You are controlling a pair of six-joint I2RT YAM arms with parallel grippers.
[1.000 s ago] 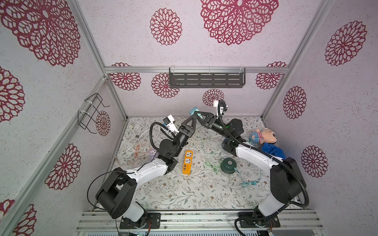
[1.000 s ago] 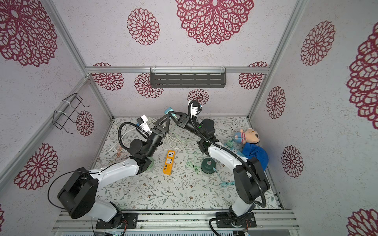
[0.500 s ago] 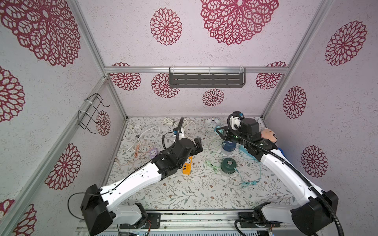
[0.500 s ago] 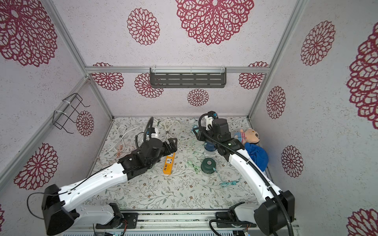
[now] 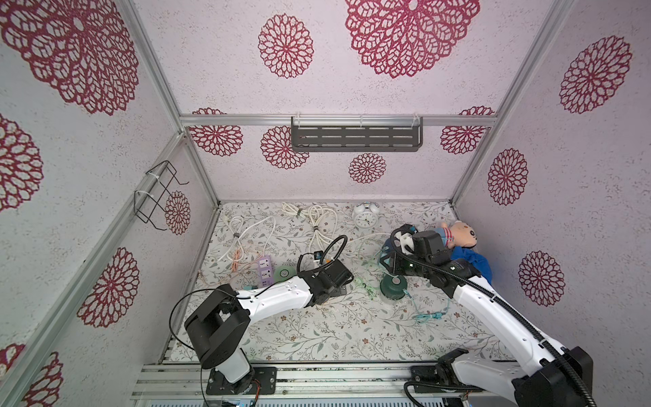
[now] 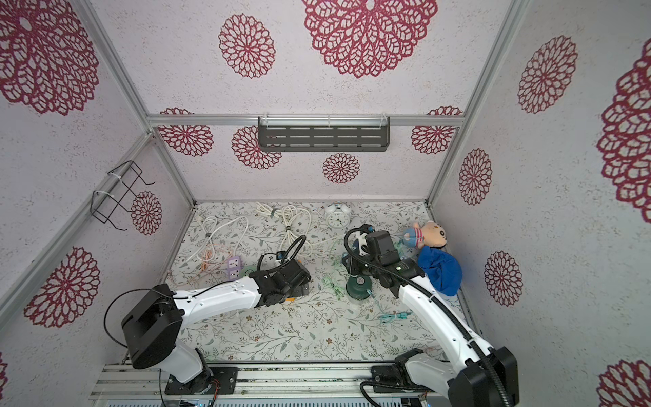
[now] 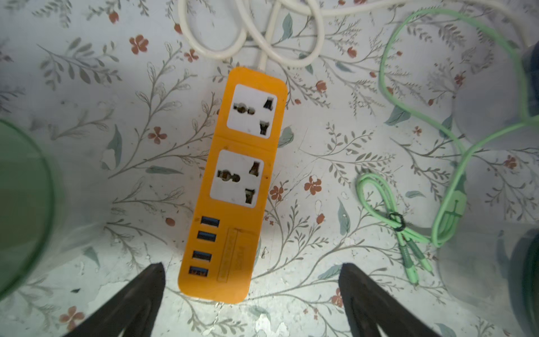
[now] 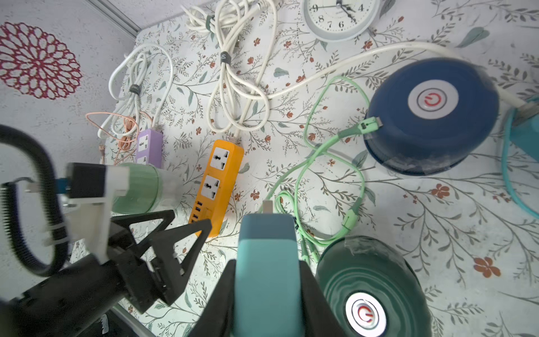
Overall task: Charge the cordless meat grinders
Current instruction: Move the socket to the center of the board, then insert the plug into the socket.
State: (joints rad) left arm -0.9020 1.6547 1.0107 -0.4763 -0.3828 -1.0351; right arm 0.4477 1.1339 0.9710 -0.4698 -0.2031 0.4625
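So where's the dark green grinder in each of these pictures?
In a top view: dark green grinder mid-table, by the right arm.
In a top view: the same spot.
Left wrist: blurred, at the picture's edge.
Right wrist: close up, silver button showing.
Shared landmark: the light green cable lying beside it.

The alarm clock (image 8: 341, 17) has black numerals on a white face; 9, 8, 7, 6, 5 and 4 can be read in the right wrist view. A red power sign marks the top of the navy blue grinder (image 8: 431, 134) and of the dark green grinder (image 8: 364, 271). The orange power strip (image 7: 233, 186) bears a raised label beside its USB ports, too faint to read.
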